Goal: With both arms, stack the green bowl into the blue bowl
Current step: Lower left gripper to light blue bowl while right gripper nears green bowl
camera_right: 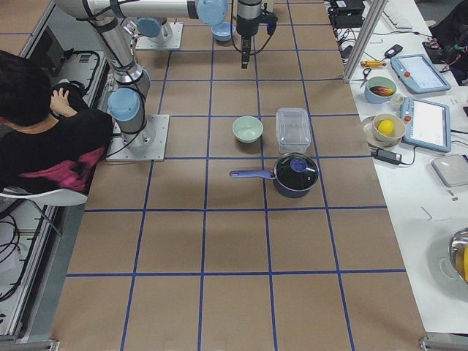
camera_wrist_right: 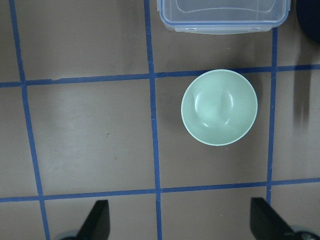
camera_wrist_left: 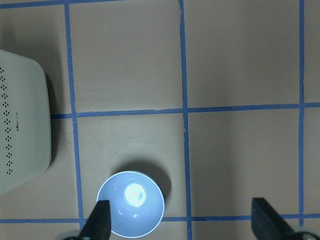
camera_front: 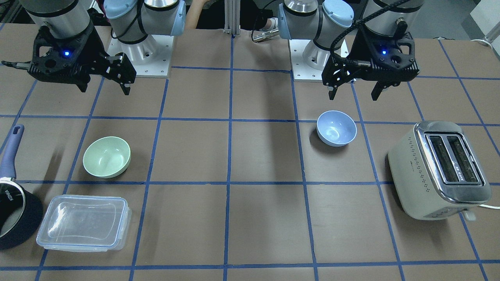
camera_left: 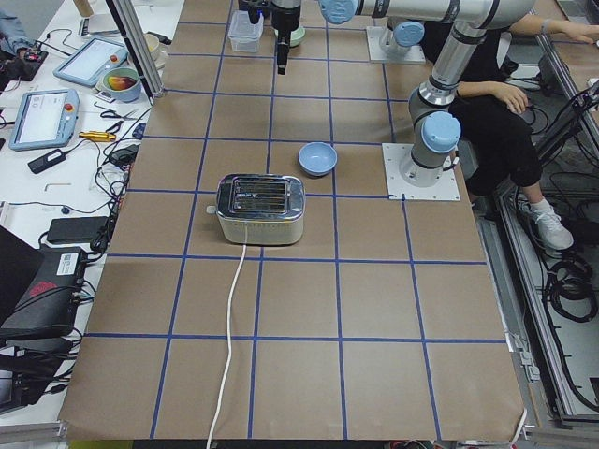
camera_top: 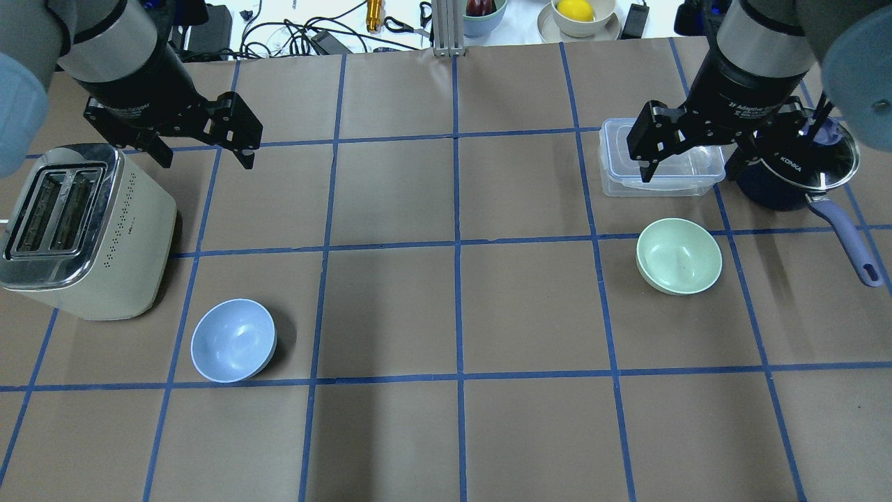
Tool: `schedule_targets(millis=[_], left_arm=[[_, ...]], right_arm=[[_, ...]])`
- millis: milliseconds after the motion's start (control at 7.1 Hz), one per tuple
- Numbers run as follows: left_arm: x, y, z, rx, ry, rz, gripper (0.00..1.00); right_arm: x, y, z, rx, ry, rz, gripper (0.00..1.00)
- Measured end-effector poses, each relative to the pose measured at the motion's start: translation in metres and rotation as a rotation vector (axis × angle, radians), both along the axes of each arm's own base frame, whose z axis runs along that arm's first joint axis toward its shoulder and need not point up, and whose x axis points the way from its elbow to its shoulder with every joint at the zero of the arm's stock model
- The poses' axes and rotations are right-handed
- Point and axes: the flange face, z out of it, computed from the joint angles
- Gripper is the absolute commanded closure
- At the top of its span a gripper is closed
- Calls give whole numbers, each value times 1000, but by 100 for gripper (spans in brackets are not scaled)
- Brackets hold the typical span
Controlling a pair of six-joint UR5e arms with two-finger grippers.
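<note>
The green bowl (camera_front: 106, 157) sits upright and empty on the table, also in the overhead view (camera_top: 679, 256) and the right wrist view (camera_wrist_right: 219, 107). The blue bowl (camera_front: 336, 128) sits upright and empty on the other half of the table, also in the overhead view (camera_top: 233, 340) and the left wrist view (camera_wrist_left: 130, 211). My left gripper (camera_front: 354, 95) is open and empty, high above the table just behind the blue bowl. My right gripper (camera_front: 104, 89) is open and empty, high above the table behind the green bowl.
A cream toaster (camera_front: 439, 169) stands beside the blue bowl, its cord trailing off the table. A clear lidded container (camera_front: 84, 222) and a dark saucepan (camera_front: 15, 210) with a purple handle lie beside the green bowl. A person sits behind the robot's bases.
</note>
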Motion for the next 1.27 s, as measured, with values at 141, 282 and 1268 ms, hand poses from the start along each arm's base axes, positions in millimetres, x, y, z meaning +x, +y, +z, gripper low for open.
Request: schedule_targets(millis=[141, 282, 1268], left_arm=[[0, -1, -4, 12, 4, -2, 0], [-1, 3, -13, 43, 13, -3, 0], [28, 62, -262, 232, 33, 75, 3]], right_arm=[[0, 0, 0, 1, 1, 1, 0], [-1, 0, -1, 1, 1, 2, 0], [-10, -6, -8, 13, 3, -2, 0]])
